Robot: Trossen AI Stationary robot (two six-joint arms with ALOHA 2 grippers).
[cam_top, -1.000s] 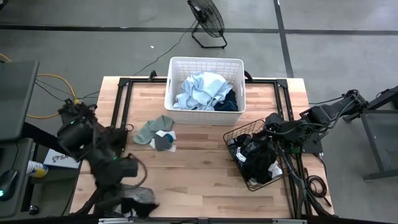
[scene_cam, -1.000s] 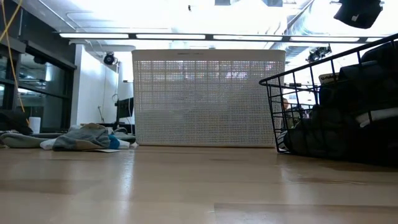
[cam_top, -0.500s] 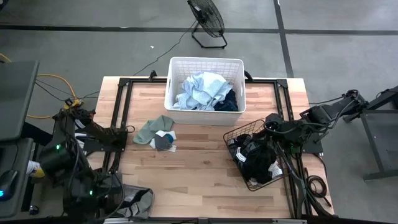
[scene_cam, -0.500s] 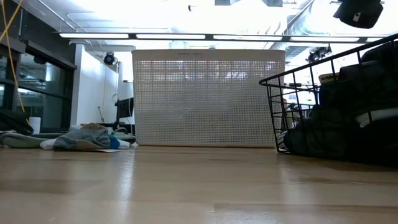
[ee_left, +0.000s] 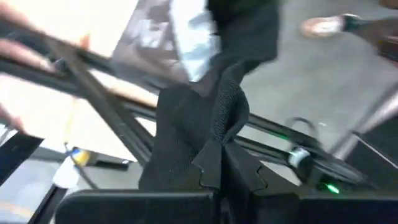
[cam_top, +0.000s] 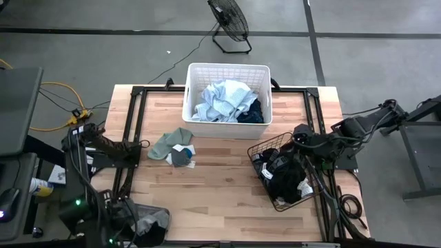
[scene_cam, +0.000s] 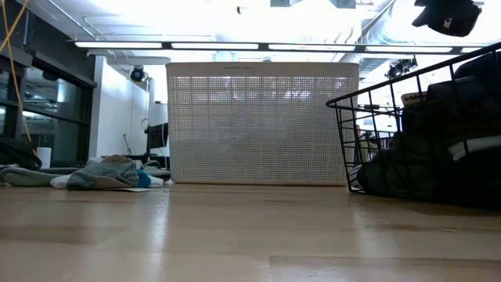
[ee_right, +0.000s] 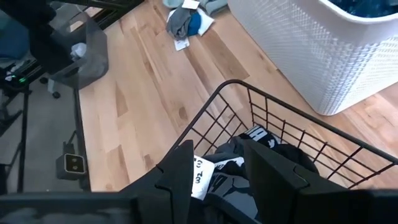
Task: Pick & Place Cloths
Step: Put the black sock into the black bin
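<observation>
The left gripper (ee_left: 227, 158) sits at the table's near left corner, its fingers clenched on a black cloth (ee_left: 199, 134) that bunches up between them — in the high view the same dark fabric (cam_top: 148, 224) hangs over the grey bin at the wooden table's (cam_top: 220, 193) front edge. The right gripper (ee_right: 214, 174) hovers over the black wire basket (cam_top: 282, 172), fingers parted with nothing between them, above the dark garments (cam_top: 286, 180) piled inside. Light blue cloths (cam_top: 224, 100) fill the white laundry basket (cam_top: 227, 69), and a sage green cloth (cam_top: 169, 143) lies on the table just left of it — beside a small grey piece (cam_top: 182, 157).
</observation>
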